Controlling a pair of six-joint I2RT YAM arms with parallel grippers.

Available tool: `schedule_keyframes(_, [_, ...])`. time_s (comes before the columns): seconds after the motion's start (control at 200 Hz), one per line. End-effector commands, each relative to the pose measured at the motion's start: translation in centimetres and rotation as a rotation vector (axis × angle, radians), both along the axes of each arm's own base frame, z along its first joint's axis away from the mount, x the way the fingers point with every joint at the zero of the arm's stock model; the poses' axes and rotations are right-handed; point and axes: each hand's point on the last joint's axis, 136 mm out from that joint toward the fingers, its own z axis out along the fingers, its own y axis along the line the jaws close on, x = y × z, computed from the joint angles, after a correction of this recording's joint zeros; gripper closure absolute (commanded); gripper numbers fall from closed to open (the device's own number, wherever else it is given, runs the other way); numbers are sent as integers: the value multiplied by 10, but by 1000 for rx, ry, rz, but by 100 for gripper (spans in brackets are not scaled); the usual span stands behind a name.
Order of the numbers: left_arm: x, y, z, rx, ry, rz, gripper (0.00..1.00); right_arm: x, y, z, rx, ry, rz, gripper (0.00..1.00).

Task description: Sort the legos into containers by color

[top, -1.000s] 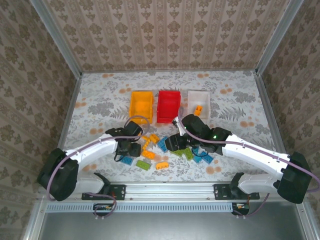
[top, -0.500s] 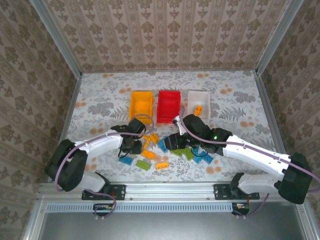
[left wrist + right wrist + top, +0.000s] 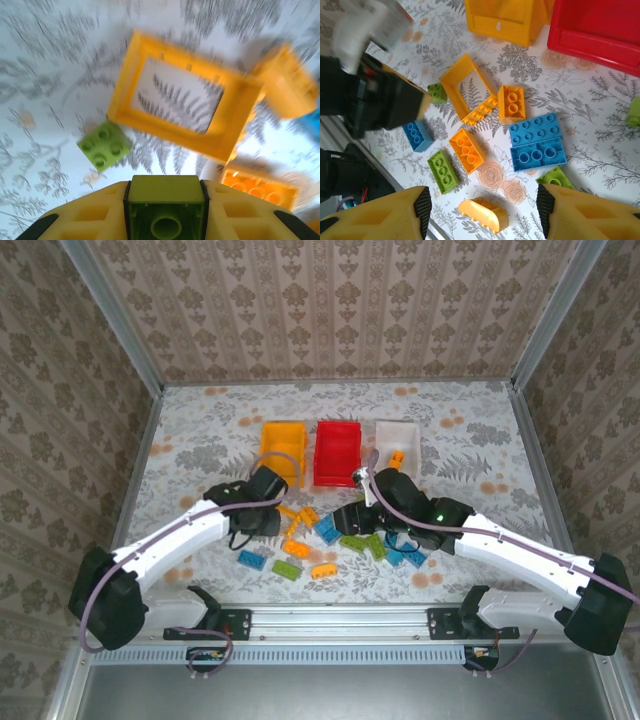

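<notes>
Between the two yellow fingers (image 3: pixel 90 220) of the left gripper (image 3: pixel 166 184), tightly pinched: one green lego (image 3: pixel 166 202), hollow underside toward the wrist camera. Just past those fingertips, flat on the flowered table (image 3: pixel 45 75): one orange frame piece (image 3: pixel 227 135), and just beside its near left corner one small green lego (image 3: pixel 105 146) with four studs. Right of the fingers, blurred: two more orange legos and a bit of blue at the edge.

Fingers of the right gripper (image 3: pixel 482 205) spread wide, grasping nothing. Directly between them, down on the table: one orange curved lego (image 3: pixel 485 220). Ahead of these fingers, counted by color: four orange pieces, including the curved one and the frame, three blue, four green. Of the blue, a blue pair (image 3: pixel 535 131) touching side by side ahead and to the right, and one alone ahead and to the left. Of the green, one long piece just past the left fingertip, one just past the right fingertip, one at the frame's corner, one at the far right edge.

Farther beyond both grippers, seen from above: three containers in one row, apart from the loose pile: yellow-orange container (image 3: pixel 270 450), red container (image 3: pixel 325 455), white container (image 3: pixel 397 426). Inside the white one: one orange lego (image 3: pixel 397 458).
</notes>
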Motion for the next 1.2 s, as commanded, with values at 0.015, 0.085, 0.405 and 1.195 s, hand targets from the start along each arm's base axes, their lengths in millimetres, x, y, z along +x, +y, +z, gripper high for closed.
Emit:
schedule_keyframes(0.015, [32, -1, 35, -40, -57, 38, 66, 22, -5, 21, 33, -63, -92, 39])
schedule_keyframes(0.085, [60, -10, 46, -54, -76, 40, 66, 35, -6, 29, 40, -91, -128, 39])
schedule_keyframes(0.405, [166, -31, 17, -14, -60, 94, 66, 74, -15, 48, 38, -122, -223, 39])
schedule_keyframes(1.195, [177, -41, 29, -110, -61, 166, 42, 20, -143, -49, -286, 168, -617, 38])
